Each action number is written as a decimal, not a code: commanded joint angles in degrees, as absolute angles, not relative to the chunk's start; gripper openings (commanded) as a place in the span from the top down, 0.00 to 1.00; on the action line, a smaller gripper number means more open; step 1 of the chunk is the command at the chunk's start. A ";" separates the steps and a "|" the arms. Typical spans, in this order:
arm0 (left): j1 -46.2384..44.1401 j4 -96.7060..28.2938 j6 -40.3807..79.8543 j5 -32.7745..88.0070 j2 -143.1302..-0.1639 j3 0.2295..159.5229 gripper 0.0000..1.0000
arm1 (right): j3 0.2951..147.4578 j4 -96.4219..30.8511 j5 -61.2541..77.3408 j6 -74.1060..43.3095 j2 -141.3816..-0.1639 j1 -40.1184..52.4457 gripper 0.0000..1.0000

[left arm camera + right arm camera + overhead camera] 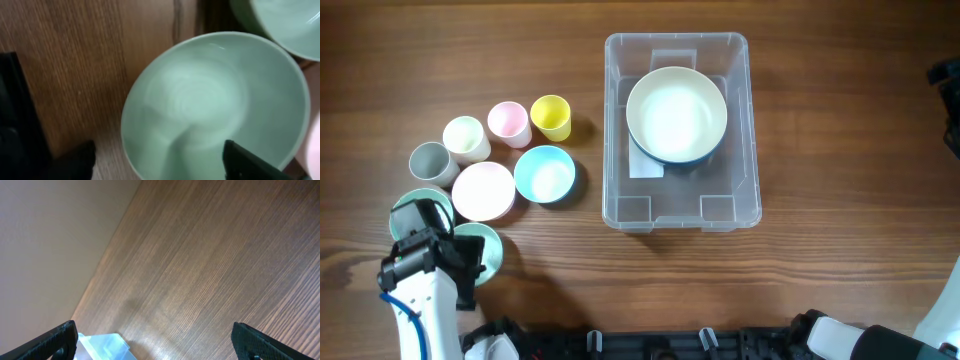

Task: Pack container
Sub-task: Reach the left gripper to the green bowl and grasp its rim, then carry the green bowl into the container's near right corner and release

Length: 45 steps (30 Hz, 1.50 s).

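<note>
Wood table [840, 120] w/ the clear container [676, 38] sitting upright roughly mid-table. Inside it is one big bowl [676, 113], white inside and dark outside, toward the far end of the tub and partly covering the white label [645, 168] on its floor.

Everything else is left of the container. The pale pink bowl [483, 190] and the light blue bowl [545, 173] are side by side, blue one closer to the container. Further left & toward the front edge is a mint green bowl [488, 250], w/ a second mint bowl [432, 200] just beside it.

Then 4 cups in an arc. The yellow cup [551, 117] is nearest the container, then the pink cup [508, 123], cream cup [466, 138] and grey cup [430, 163].

Left gripper [160, 165] is down at the mint green bowl, spread wide. One finger is outside the rim and the other over the inside, not clamped on anything afaict.

Right gripper [157, 347] is off to the right of the container, spread wide w/ nothing in it. Just bare table under it, and a corner of the container at the btm of its cam.
</note>
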<state>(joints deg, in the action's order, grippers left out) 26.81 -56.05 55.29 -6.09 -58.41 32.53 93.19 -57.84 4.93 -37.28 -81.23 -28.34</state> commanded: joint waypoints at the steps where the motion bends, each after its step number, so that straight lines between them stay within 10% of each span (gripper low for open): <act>1: 27.22 -53.39 55.79 -6.07 -60.07 30.15 0.30 | 93.36 -57.87 5.21 -37.69 -81.56 -28.36 0.00; 8: 27.24 -50.26 55.81 -6.07 -64.36 30.15 0.58 | 93.36 -57.87 5.21 -37.69 -81.56 -28.36 0.00; 11: 27.22 -50.39 55.77 -5.85 -65.06 30.15 0.96 | 93.36 -57.87 5.21 -37.69 -81.56 -28.36 0.00; 27: 27.22 -71.00 49.21 -0.80 -55.11 49.95 0.96 | 93.36 -57.87 5.21 -37.67 -81.56 -28.36 0.00; 32: 25.45 -62.22 22.85 18.24 -54.00 59.35 0.96 | 93.36 -57.87 5.21 -37.69 -81.56 -28.36 0.00; 45: -16.47 -44.14 15.11 20.62 -66.37 63.09 0.96 | 93.36 -57.87 5.21 -37.67 -81.56 -28.36 0.00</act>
<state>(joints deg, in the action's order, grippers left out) -6.22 -45.10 18.28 22.24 -61.89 62.19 93.19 -57.87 4.93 -37.30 -81.23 -28.34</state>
